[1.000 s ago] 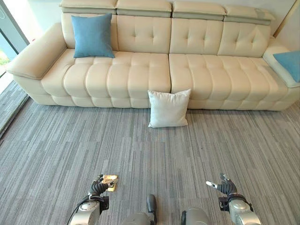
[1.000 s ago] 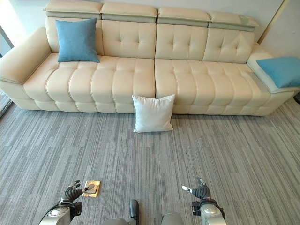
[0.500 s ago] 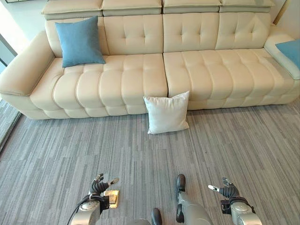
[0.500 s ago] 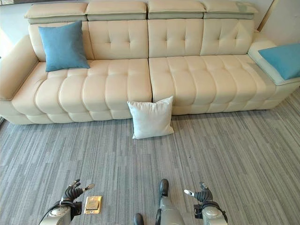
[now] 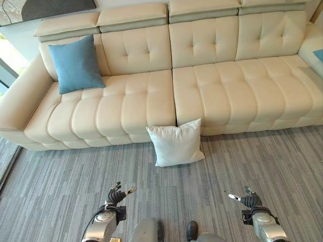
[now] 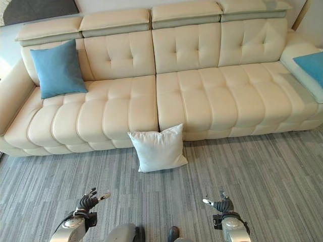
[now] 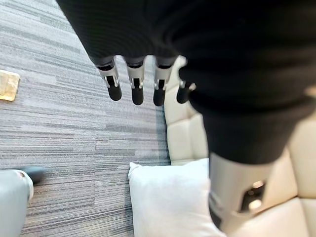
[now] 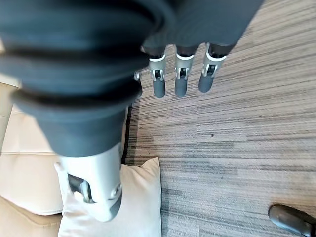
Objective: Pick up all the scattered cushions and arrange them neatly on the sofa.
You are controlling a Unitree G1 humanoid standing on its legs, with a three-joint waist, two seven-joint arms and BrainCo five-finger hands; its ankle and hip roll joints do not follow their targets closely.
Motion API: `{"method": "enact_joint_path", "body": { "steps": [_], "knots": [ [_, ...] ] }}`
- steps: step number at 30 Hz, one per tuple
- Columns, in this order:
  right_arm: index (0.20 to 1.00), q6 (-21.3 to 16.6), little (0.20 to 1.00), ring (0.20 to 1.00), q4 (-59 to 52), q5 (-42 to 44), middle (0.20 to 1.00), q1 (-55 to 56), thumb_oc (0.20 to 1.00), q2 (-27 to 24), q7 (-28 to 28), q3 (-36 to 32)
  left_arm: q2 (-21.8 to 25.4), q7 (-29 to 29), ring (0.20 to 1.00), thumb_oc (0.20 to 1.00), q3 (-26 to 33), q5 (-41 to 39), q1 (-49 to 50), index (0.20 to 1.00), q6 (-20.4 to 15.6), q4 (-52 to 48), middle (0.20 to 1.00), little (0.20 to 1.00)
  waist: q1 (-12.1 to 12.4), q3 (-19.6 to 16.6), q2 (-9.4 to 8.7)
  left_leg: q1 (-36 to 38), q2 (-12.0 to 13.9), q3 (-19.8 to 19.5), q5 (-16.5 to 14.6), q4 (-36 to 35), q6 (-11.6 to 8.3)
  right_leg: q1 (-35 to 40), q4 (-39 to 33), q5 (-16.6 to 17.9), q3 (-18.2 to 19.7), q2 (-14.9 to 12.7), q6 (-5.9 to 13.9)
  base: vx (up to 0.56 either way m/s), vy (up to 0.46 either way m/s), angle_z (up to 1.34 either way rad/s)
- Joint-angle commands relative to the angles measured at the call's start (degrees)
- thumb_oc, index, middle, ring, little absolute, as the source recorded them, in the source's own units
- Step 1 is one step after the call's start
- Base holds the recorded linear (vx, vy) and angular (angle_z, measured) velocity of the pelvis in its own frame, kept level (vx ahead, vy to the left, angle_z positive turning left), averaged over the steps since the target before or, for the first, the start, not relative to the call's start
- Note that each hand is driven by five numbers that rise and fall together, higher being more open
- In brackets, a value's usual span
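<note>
White cushion [image 5: 176,143]: stands on the carpet, leaning back against the sofa front just below the seam between the two middle seats, one upper corner reaching the seat edge.
Blue cushion [image 5: 76,63]: upright on the sofa's left seat, propped against the backrest near the left armrest.
Second blue cushion [image 6: 311,66]: lies on the sofa's right end section, cut by the picture's edge.
Sofa [image 5: 227,91]: long, cream, tufted, with headrests along the top; it spans the width of both eye views.
Carpet [image 5: 55,186]: grey, striped, covering the floor in front of the sofa.
Left hand [image 5: 117,194]: low at the lower left of the eye view, above the carpet, well apart from the white cushion; fingers loosely extended, holding nothing. In its wrist view the fingers [image 7: 137,90] hang straight in a row, with the white cushion and sofa front past them.
Right hand [image 5: 245,199]: low at the lower right, above the carpet, also well apart from the white cushion; fingers relaxed and empty. Its wrist view shows straight fingers [image 8: 180,82] over the carpet.
Brass floor plate [image 7: 8,85]: set flat in the carpet, seen in the left wrist view; probably a floor socket cover, though the view is too blurred to be sure.
</note>
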Motion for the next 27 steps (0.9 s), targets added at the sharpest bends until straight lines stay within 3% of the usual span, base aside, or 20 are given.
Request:
{"method": "enact_joint_path", "body": {
  "steps": [1,2,5,9,10,11,12,13,16,17,20,21,23,25,26,27],
  "knots": [
    [1.000,-1.11,1.000,1.000,-1.90,-0.52,1.000,0.48,1.000,-2.41,-0.52,-1.24,2.38,-0.20,1.000,1.000,-0.18,0.88,1.67,1.000,-0.66,-2.07,1.000,1.000,0.67,0.36,1.54,3.80,0.00,-1.51,9.06,-11.05,-0.11,0.52,0.32,-5.36,2.21,0.53,5.63,0.47,0.013,-0.09],
    [1.000,-0.96,1.000,1.000,-2.06,-0.76,1.000,0.57,1.000,-2.30,-0.32,-1.03,2.60,0.00,1.000,1.000,0.20,1.12,1.85,1.000,-0.51,-1.64,1.000,1.000,0.42,0.23,1.48,1.29,0.05,-1.61,9.45,-11.05,-1.61,1.77,0.39,-5.84,2.03,0.91,5.57,0.58,0.035,-0.13],
    [1.000,-0.88,1.000,1.000,-2.24,-0.83,1.000,0.50,1.000,-1.96,-0.28,-0.88,2.77,0.29,1.000,1.000,0.77,1.24,2.24,1.000,-0.52,-1.30,1.000,1.000,0.57,-0.15,1.36,0.72,0.60,0.19,10.80,-11.05,-2.53,3.59,0.16,-6.52,2.64,1.13,5.77,0.31,0.063,0.12],
    [1.000,-0.55,1.000,1.000,-1.78,-1.96,1.000,0.81,1.000,-0.58,0.51,-0.19,2.47,0.54,1.000,1.000,1.42,0.50,3.31,1.000,-0.70,-0.33,1.000,1.000,1.31,-2.60,0.74,3.62,0.06,0.81,10.93,-11.05,-0.33,5.69,2.72,-9.14,3.78,-0.30,7.00,0.47,0.180,-0.15],
    [1.000,-0.55,1.000,1.000,-1.80,-2.18,1.000,0.89,1.000,-0.08,0.79,-0.01,2.53,0.68,1.000,1.000,1.63,0.29,3.40,1.000,-0.71,0.15,1.000,1.000,1.53,-3.08,0.30,4.78,-0.42,1.18,10.12,-11.05,0.75,5.15,5.96,-9.48,4.30,-1.08,7.72,0.54,0.287,-0.21],
    [1.000,-0.49,1.000,1.000,-1.95,-2.66,1.000,0.94,1.000,0.66,1.31,0.39,2.82,0.91,1.000,1.000,1.75,0.40,3.37,1.000,-0.57,-0.15,1.000,1.000,1.67,-3.21,-0.39,6.86,-1.18,1.64,7.99,-11.05,2.60,1.96,15.78,-7.28,4.38,-2.93,9.52,0.40,0.228,-0.02],
    [1.000,-0.48,1.000,1.000,-1.95,-2.67,1.000,0.93,1.000,0.67,1.31,0.39,2.83,0.91,1.000,1.000,1.75,0.40,3.37,1.000,-0.56,-0.15,1.000,1.000,1.76,-3.27,-0.45,6.79,-1.24,1.75,7.98,-11.05,2.64,1.64,16.26,-7.52,4.50,-3.05,9.56,0.34,0.304,0.01],
    [1.000,-0.58,1.000,1.000,-2.41,-3.11,1.000,0.12,1.000,0.81,1.46,0.95,3.38,1.01,1.000,1.000,1.73,0.12,2.83,1.000,-0.63,-0.65,1.000,1.000,1.60,-1.80,-0.49,8.69,-1.58,2.73,6.39,-11.05,4.21,-5.25,29.11,-1.81,5.02,-5.20,11.49,0.10,0.159,-0.02],
    [1.000,-0.64,1.000,1.000,-2.86,-3.28,1.000,-0.38,1.000,0.99,1.41,1.17,3.96,1.23,1.000,1.000,1.34,0.25,2.32,1.000,-0.80,-0.94,1.000,1.000,1.29,-0.49,-0.21,10.81,-1.59,3.85,4.90,-11.05,5.09,-9.68,36.63,0.57,5.17,-6.95,11.51,0.14,0.187,-0.13],
    [1.000,-0.51,1.000,1.000,-2.61,-3.54,1.000,-0.84,1.000,1.17,1.43,1.33,4.10,1.36,1.000,1.000,1.17,0.34,1.86,1.000,-0.78,-1.03,1.000,1.000,1.34,0.09,0.24,11.71,-1.29,4.21,4.37,-11.05,5.26,-11.85,37.35,-0.37,4.48,-7.62,10.89,0.16,0.178,0.12],
    [1.000,-0.07,1.000,1.000,-2.25,-3.30,1.000,-0.90,1.000,1.34,1.42,1.03,4.47,1.26,1.000,1.000,1.45,0.49,1.50,1.000,-0.76,-0.78,1.000,1.000,1.44,0.65,1.24,13.14,-0.20,5.24,3.51,-11.05,4.74,-12.33,28.90,-2.68,0.23,-8.87,9.96,0.15,0.086,-0.17],
    [1.000,-0.07,1.000,1.000,-2.25,-3.30,1.000,-0.89,1.000,1.34,1.42,1.03,4.48,1.25,1.000,1.000,1.45,0.49,1.51,1.000,-0.76,-0.78,1.000,1.000,1.40,0.72,1.32,13.23,-0.09,5.18,3.49,-11.05,4.71,-12.08,28.60,-2.56,0.13,-8.74,9.93,0.10,-0.001,-0.10],
    [1.000,0.24,1.000,1.000,-1.79,-3.28,1.000,-0.79,1.000,1.77,1.24,0.77,4.67,0.91,1.000,1.000,1.45,0.81,1.26,1.000,-0.80,-0.58,1.000,1.000,1.37,0.68,1.66,13.59,0.67,5.44,2.86,-11.05,4.20,-11.47,20.55,-2.58,0.46,-8.30,10.16,0.13,-0.021,0.07],
    [1.000,0.35,1.000,1.000,-1.41,-3.16,1.000,-0.81,1.000,2.04,1.02,0.73,4.68,0.87,1.000,1.000,1.49,1.02,0.58,1.000,-0.71,0.08,1.000,1.000,1.33,0.25,1.60,13.65,1.14,5.54,2.37,-11.05,3.79,-11.66,11.16,-0.11,3.46,-7.44,10.85,0.19,-0.073,-0.04],
    [1.000,0.38,1.000,1.000,-1.58,-2.89,1.000,-0.58,1.000,2.33,1.00,0.52,4.94,0.98,1.000,1.000,1.79,1.52,0.13,1.000,-0.64,0.23,1.000,1.000,1.40,0.28,0.89,14.47,1.30,6.03,1.83,-11.05,3.35,-13.13,4.98,3.27,5.38,-7.40,11.83,0.24,-0.139,-0.21],
    [1.000,0.37,1.000,1.000,-1.71,-2.96,1.000,-0.38,1.000,2.36,1.02,0.48,5.00,1.06,1.000,1.000,1.93,1.82,-0.19,1.000,-0.67,0.39,1.000,1.000,1.48,0.23,0.55,15.03,1.28,6.29,1.39,-11.05,3.09,-13.62,2.25,4.76,5.08,-7.25,12.37,0.25,-0.170,-0.25]
  ]
}}
